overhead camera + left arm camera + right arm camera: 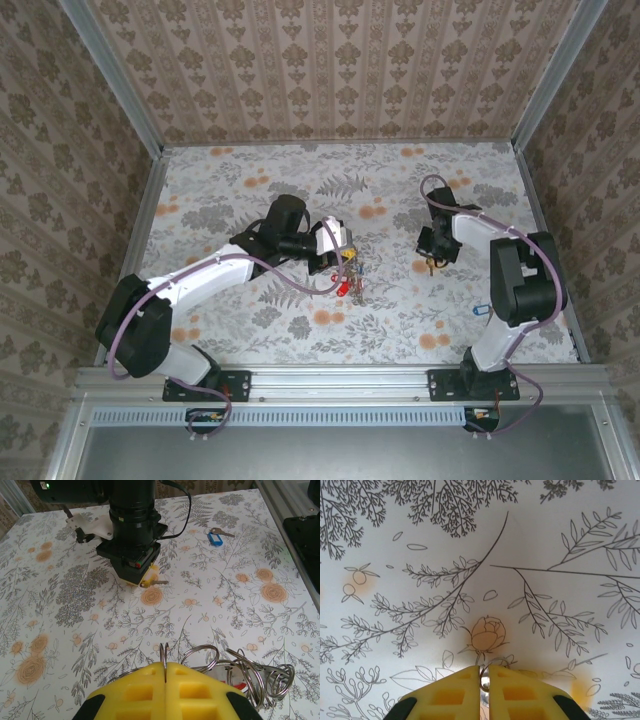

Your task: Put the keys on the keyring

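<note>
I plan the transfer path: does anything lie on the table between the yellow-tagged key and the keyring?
Nothing visible: only bare tablecloth lies between the yellow-tagged key and the keyring. The blue-tagged key lies aside.

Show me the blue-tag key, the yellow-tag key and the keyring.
blue-tag key (216, 538), left wrist view, on its blue plastic tag.
yellow-tag key (159, 582), left wrist view, on its bare metal blade.
keyring (255, 680), left wrist view, on the bunched wire loops.
</note>
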Available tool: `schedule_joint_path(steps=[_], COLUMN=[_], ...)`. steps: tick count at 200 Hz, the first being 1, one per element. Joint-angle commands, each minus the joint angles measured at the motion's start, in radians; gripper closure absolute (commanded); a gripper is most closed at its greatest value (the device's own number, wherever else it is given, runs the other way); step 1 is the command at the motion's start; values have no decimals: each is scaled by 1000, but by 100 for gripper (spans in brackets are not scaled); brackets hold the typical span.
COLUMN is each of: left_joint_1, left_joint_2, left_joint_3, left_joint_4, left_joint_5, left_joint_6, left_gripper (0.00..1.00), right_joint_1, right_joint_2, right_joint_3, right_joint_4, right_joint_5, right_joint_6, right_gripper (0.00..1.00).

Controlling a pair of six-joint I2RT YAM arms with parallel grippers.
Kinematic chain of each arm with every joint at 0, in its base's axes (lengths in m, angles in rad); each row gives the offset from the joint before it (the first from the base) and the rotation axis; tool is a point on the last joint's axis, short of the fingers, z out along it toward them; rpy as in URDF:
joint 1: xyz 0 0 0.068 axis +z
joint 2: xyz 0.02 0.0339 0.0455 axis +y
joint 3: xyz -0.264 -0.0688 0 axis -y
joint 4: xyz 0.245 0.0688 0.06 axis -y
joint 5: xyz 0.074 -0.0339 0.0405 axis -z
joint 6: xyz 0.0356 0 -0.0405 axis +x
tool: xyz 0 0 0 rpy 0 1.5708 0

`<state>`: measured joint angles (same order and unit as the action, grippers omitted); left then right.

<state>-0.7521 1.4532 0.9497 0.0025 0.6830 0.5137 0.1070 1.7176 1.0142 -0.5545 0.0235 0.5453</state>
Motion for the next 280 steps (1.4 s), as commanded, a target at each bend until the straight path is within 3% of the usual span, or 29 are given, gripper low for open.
schedule_joint_path(steps=[1, 14, 59, 72, 87, 92, 96, 129, 144, 156, 187, 204, 245, 280], left_joint_1=[0, 0, 1, 0, 2, 3, 2, 2, 2, 2, 2, 2, 1, -1], left_joint_2=[-30, -30, -33, -34, -33, -33, -33, -30, -27, -27, -26, -27, -33, -34], left_joint_3=[23, 24, 22, 23, 24, 24, 24, 24, 29, 29, 28, 27, 21, 20], left_joint_4=[22, 20, 15, 15, 15, 16, 16, 18, 19, 21, 21, 20, 23, 23], left_joint_5=[19, 18, 20, 20, 20, 20, 21, 23, 26, 27, 26, 28, 22, 18], left_joint_6=[18, 19, 21, 21, 21, 22, 22, 22, 21, 20, 22, 20, 13, 12], left_gripper=[100, 100, 100, 100, 100, 100, 100, 100, 100, 100, 100, 100, 100, 100], right_joint_1=[-12, -15, -29, -35, -54, -64, -69, -92, -96, -102, -84, -24, 41, 57], right_joint_2=[-51, -83, -271, -340, -424, -447, -469, -615, -650, -619, -345, -248, -136, -41], right_joint_3=[-43, -56, -63, -62, -70, -74, -82, -247, -341, -344, -176, -116, -23, 37], right_joint_4=[5, 11, -34, -56, -63, -55, -45, 189, 299, 288, 37, -41, -86, -132], right_joint_5=[0, -7, 23, 57, 62, 61, 69, 52, -35, -102, -162, -59, 61, 108], right_joint_6=[-6, -7, -31, -40, -58, -63, -64, -69, -68, -56, -130, -177, -225, -249], right_gripper=[83, 73, 61, 27, 11, 2, 1, 0, 0, 1, 32, 43, 61, 69])
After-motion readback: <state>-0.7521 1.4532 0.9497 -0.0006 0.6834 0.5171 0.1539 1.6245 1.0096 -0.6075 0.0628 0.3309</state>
